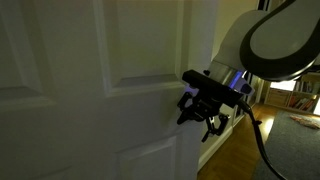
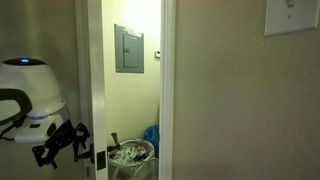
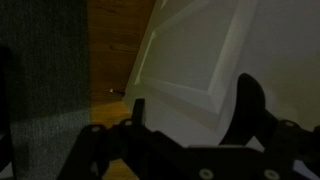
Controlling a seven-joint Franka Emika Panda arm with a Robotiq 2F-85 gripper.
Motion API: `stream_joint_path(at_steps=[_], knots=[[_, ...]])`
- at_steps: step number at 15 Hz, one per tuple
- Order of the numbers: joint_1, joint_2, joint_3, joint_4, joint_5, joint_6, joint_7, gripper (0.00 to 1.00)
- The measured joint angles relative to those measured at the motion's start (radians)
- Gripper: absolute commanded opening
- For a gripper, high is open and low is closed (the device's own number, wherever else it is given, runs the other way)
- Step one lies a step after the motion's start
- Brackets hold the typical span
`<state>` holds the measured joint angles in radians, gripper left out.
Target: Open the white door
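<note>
The white door (image 1: 90, 80) with raised rectangular panels fills the left of an exterior view. My black gripper (image 1: 205, 105) hangs at its free edge, about mid-height, fingers toward the panel. In the wrist view the gripper (image 3: 193, 95) is open. Its two dark fingers stand apart and the door's raised panel (image 3: 200, 40) shows between them, close ahead. Nothing is held. The dark lever handle shows beside the gripper in the other exterior view. The gripper (image 2: 60, 145) also appears low at the left beside a white upright edge (image 2: 97, 90).
Through the gap is a lit room with a grey wall panel (image 2: 128, 48), a waste bin (image 2: 131, 156) and a blue bag (image 2: 151, 138). A plain wall with a light switch (image 2: 292, 15) stands on the right. There is wood floor (image 1: 235, 155) beyond the door edge.
</note>
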<state>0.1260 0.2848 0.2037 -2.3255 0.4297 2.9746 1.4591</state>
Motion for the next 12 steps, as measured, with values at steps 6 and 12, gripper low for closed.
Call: stream_joint_path(at_steps=[6,12], knots=[[0.0,0.009,0.0,0.005,0.0,0.0,0.0,1.0],[0.0,0.009,-0.001,0.007,0.0,0.0,0.0,1.0]])
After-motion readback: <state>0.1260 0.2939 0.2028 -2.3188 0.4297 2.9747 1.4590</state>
